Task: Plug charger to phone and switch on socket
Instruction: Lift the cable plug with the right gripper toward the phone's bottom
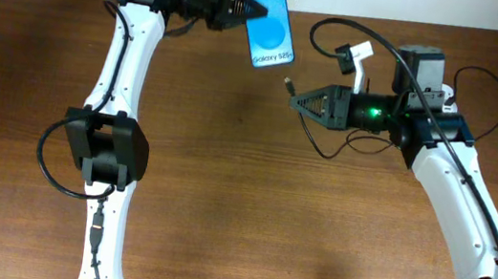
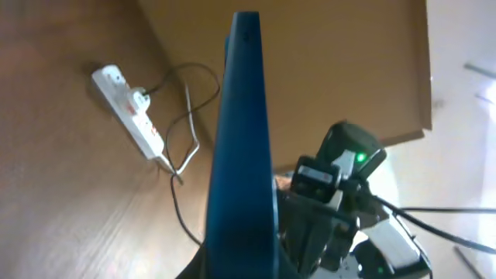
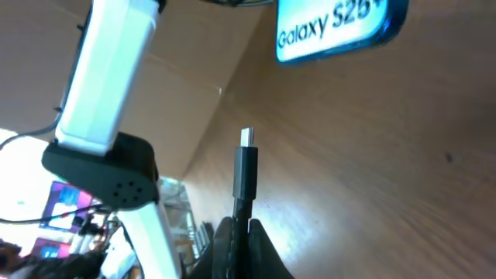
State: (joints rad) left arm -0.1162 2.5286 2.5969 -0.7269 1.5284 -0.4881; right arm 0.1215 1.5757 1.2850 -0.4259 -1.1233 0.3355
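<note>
Dark brown wooden surface point(image 1: 221, 203) with a pale wall along the top of the overhead frame; both arms raised above it.

Upper left of centre, overhead view: the left end effector point(image 1: 245, 9) is clenched on the phone point(image 1: 272, 17), gripping it front and back at its left edge near the upper half and holding it clear of the surface. The phone's long axis runs from top centre down toward the lower right, screen up, and the end lettered "Galaxy S25" faces the other arm. It is rigid, smooth and glassy – probably slippery and easily cracked, so an edge grip well away from the lettered end suits it.

Centre: the charger point(image 3: 246, 167) is pinched in the right end effector point(image 1: 298, 100), which is closed on the stiff plug body just behind the metal tip. In the overhead view the tip points up and left at the phone's lettered end, near it but not touching. The cable behind is thin and limp, curling back past the arm; only the plug body gives a firm hold.

Upper right of centre: the socket point(image 1: 450, 91) lies on the surface, partly hidden by the right arm – its switch position cannot be read.
</note>
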